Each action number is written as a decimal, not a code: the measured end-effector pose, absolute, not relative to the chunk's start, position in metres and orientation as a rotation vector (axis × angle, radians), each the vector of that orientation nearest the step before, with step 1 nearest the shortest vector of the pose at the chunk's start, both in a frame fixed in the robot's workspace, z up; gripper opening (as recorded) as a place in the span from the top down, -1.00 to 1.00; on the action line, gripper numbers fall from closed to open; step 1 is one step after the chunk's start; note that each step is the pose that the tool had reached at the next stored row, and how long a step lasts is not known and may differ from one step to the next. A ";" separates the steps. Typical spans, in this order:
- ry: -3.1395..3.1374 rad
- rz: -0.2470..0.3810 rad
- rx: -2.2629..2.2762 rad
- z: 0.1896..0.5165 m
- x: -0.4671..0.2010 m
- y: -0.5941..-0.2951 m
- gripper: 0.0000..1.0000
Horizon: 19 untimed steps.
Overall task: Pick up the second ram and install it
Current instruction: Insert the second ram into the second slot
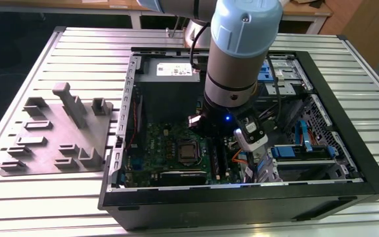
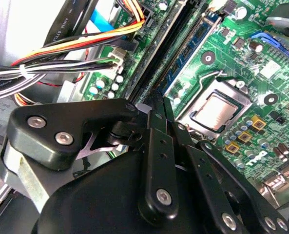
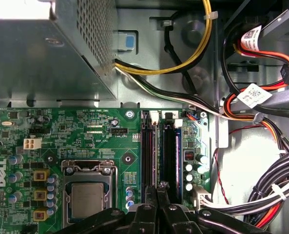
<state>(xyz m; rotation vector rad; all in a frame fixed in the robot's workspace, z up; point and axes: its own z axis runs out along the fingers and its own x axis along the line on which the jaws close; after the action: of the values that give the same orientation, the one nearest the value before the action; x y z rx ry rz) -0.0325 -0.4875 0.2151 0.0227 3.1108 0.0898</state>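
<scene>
The hand (image 3: 161,186) hangs above the motherboard (image 3: 86,127) inside the case (image 1: 242,207).

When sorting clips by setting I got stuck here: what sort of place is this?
Probably a robotics lab or assembly test bench: an open desktop computer case lies on a slatted metal table, a grey fixture plate sits beside it, and a robot arm reaches into the case over the motherboard.

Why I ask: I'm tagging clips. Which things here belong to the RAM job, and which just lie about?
Job: gripper, over the slots; ram, standing in a slot; motherboard.
Lying about: grey tray beside the case; cables; processor.
</scene>
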 end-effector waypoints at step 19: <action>3.110 0.097 0.023 0.212 -0.033 -0.487 0.62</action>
<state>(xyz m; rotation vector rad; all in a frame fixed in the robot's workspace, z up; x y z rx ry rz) -0.0325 -0.4873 0.2116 0.0228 3.1103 0.0966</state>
